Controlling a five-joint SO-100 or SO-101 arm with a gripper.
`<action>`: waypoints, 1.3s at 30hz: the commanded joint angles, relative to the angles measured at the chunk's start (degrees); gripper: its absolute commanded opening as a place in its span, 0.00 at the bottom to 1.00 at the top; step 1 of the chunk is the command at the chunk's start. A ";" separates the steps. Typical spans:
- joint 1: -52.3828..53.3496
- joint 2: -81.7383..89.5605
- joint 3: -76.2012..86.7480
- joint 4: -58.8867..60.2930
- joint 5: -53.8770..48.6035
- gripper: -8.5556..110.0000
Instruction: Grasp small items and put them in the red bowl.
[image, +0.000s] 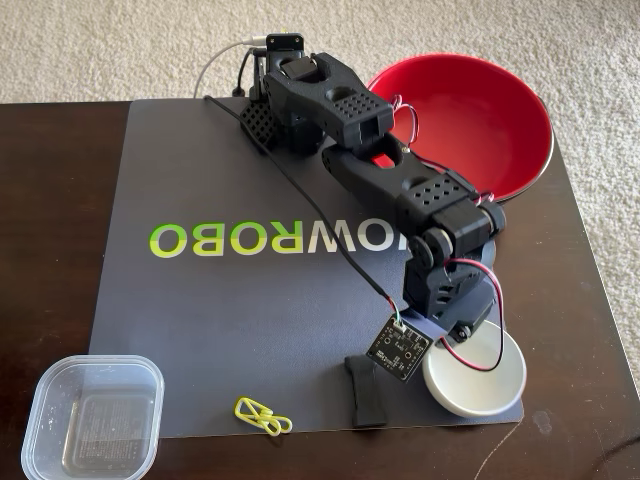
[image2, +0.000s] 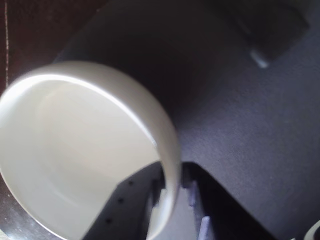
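white dish rim between hand fingers, gripped, mat beneath

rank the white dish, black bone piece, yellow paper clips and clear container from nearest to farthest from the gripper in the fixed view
1. white dish, at the gripper
2. black bone piece, just left
3. yellow paper clips, further left
4. clear container, bottom-left corner

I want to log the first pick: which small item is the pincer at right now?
The white dish: the pincer straddles its rim. The black bone piece, paper clips and clear container lie apart.
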 joint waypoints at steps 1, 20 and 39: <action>1.93 15.73 2.37 -0.18 4.92 0.07; -11.87 85.61 86.22 -0.26 69.43 0.07; -23.64 78.49 90.62 -2.02 67.06 0.25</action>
